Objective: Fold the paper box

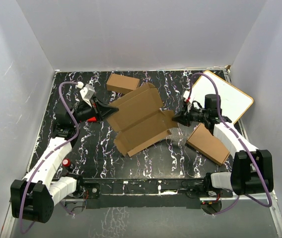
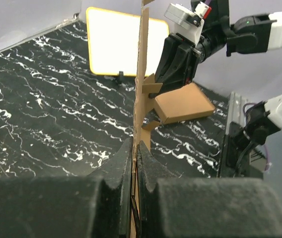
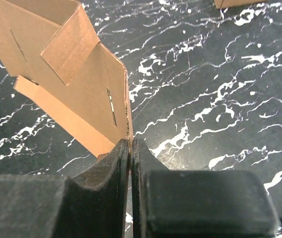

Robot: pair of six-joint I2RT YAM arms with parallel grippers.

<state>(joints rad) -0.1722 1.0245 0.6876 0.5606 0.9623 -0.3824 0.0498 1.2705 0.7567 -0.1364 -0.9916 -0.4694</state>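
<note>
**Paper box held at both ends, partly unfolded**

1. Left arm: the left gripper [image 1: 113, 112] meets the left edge of the paper box [image 1: 140, 119]. In the left wrist view its fingers [image 2: 121, 163] are pressed together on the sheet edge [image 2: 142, 74], which runs up between them as a thin vertical line.

2. Smaller brown carton [image 1: 122, 83]: it lies on the black marbled table [image 1: 81, 148] near the far edge, just behind the paper box and apart from both grippers.

3. Paper box: it sits at mid-table between the two arms, opened out, with raised side flaps and a long front panel. The right wrist view shows its slots and a folded flap [image 3: 69, 47].

4. Right arm: the right gripper [image 1: 176, 119] meets the right edge of the box. In the right wrist view its fingers [image 3: 112, 161] are closed on the cardboard corner, pinching it.

5. Flat brown carton [image 1: 209, 144]: it lies on the table to the right of the box, beside the right forearm.

6. White board [image 1: 230, 99]: it rests at the far right corner, angled.
</note>
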